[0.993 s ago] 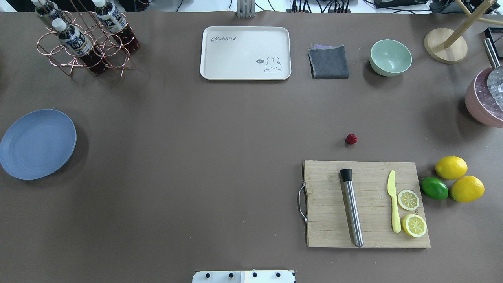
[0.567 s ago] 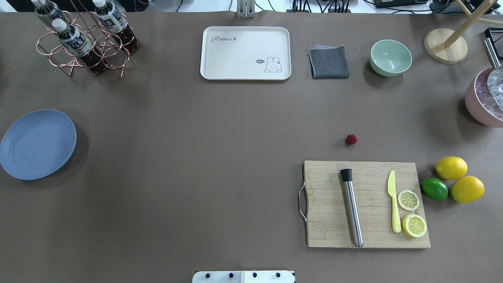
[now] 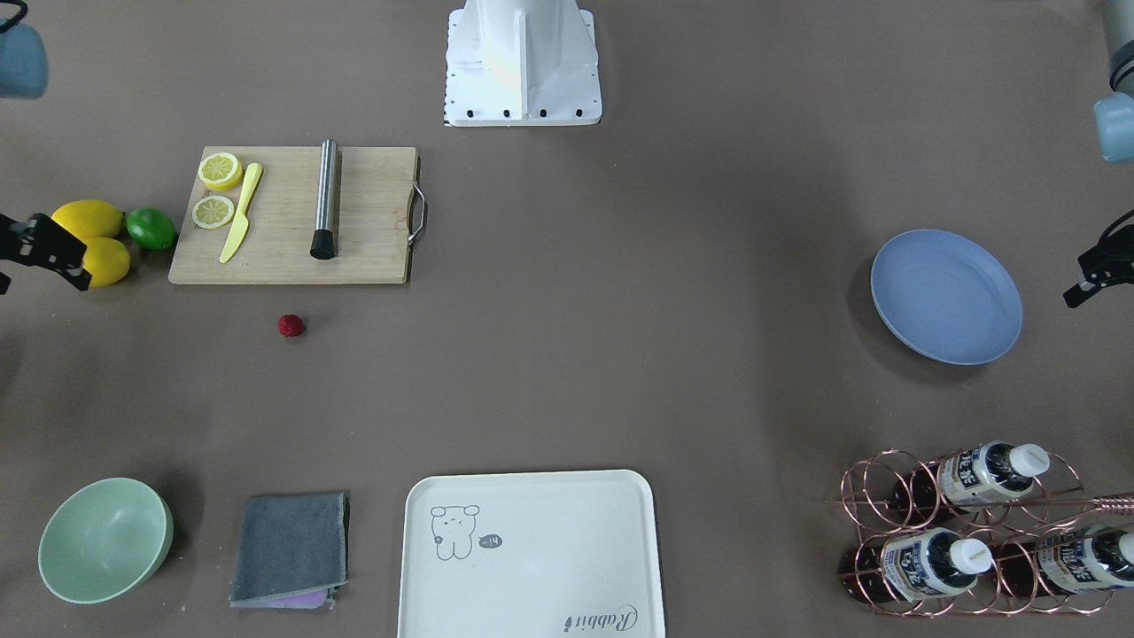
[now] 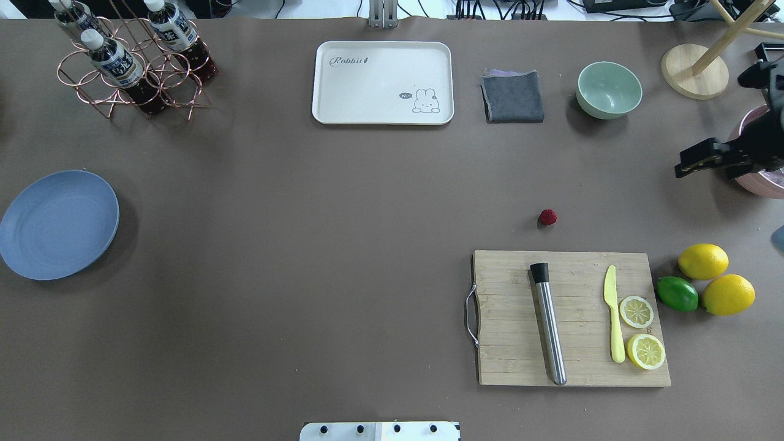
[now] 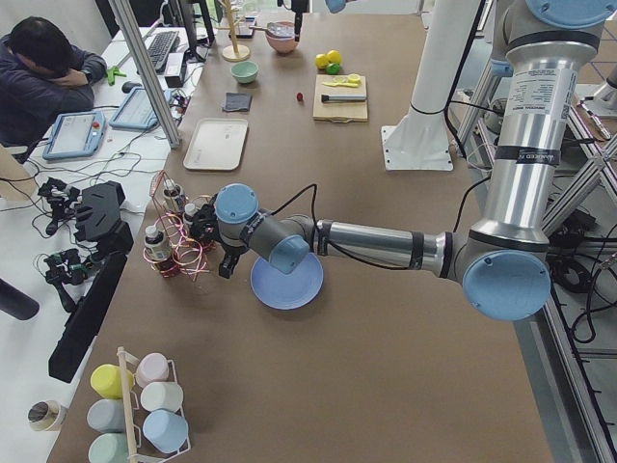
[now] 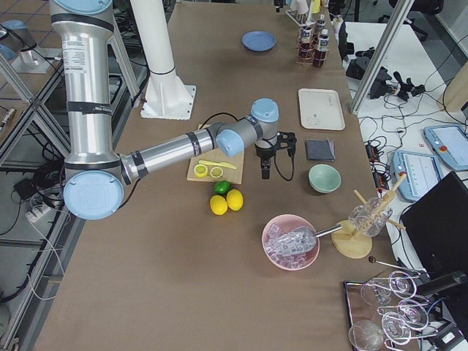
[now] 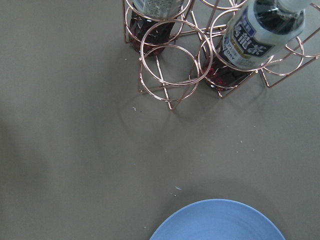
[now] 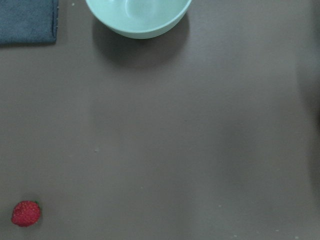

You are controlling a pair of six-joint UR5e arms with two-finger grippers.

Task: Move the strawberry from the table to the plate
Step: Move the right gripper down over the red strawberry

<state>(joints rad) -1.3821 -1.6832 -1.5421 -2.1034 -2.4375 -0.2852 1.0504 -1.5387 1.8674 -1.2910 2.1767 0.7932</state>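
The strawberry is a tiny dark-red berry lying on the table just beyond the cutting board; it also shows as the strawberry and low left in the right wrist view. The blue plate rests empty at the far left, also seen as the plate. My right gripper hangs high at the right edge over the pink bowl, well right of the berry. My left gripper is cut off at the frame edge beside the plate. The jaws of both stand open.
A wooden cutting board carries a steel muddler, a yellow knife and lemon slices. Lemons and a lime lie to its right. Along the far edge stand a bottle rack, cream tray, grey cloth and green bowl.
My right gripper has come into the overhead view at the right edge, above the pink bowl. The strawberry and plate have not moved.
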